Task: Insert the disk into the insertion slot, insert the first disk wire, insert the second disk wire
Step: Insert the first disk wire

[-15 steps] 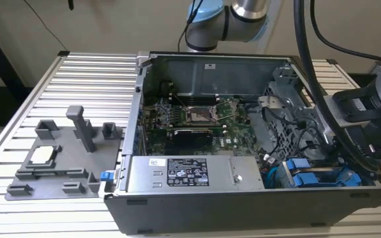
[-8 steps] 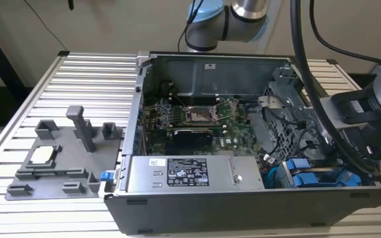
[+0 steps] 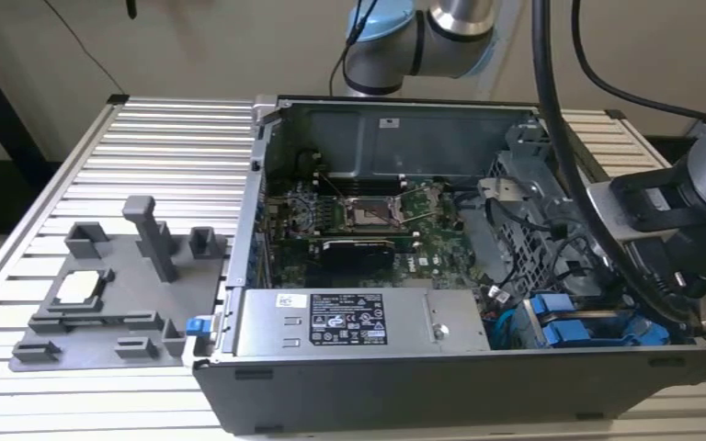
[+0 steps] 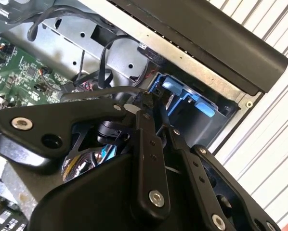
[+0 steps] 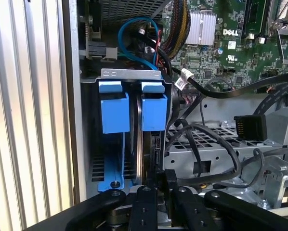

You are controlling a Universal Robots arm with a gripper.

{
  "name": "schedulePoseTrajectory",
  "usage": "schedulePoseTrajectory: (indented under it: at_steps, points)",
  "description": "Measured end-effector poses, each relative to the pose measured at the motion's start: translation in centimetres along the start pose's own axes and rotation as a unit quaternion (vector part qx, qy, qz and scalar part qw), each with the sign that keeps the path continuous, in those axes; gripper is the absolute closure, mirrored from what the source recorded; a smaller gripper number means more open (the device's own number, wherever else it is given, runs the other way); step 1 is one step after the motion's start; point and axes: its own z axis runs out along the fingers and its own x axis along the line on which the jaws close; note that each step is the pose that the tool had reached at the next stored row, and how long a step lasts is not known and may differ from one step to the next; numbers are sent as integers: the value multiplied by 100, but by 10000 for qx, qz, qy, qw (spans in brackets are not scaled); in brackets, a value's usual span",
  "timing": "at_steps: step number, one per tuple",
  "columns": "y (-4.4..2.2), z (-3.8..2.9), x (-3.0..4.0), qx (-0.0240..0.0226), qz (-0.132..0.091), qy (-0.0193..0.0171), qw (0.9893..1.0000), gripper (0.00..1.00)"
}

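Disk sits in insertion slot, beside second blue drive. First-wire step, I judge: my gripper has its jaws clamped on black wire plug, near the disk's rear edge. Needs square alignment.

Case open on slatted table. My arm hangs over its corner at the exterior view's right, just above two blue-fronted drives sitting side by side. Grey fixture plate lies beside the case, opposite side.
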Motion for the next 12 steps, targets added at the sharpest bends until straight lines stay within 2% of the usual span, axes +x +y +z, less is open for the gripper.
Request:
schedulePoseTrajectory:
  at_steps: [2,3,4,5,8,12]
  points:
    - [3,14,3,0,2,-13,10000,80]
    - [1,10,2,0,1,-8,10000,80]
    - [1,6,0,0,0,-3,10000,74]
    - [-1,-1,0,0,0,0,10000,74]
    - [-18,-95,-22,0,0,1,10000,74]
    - [-51,-270,-62,0,0,2,10000,74]
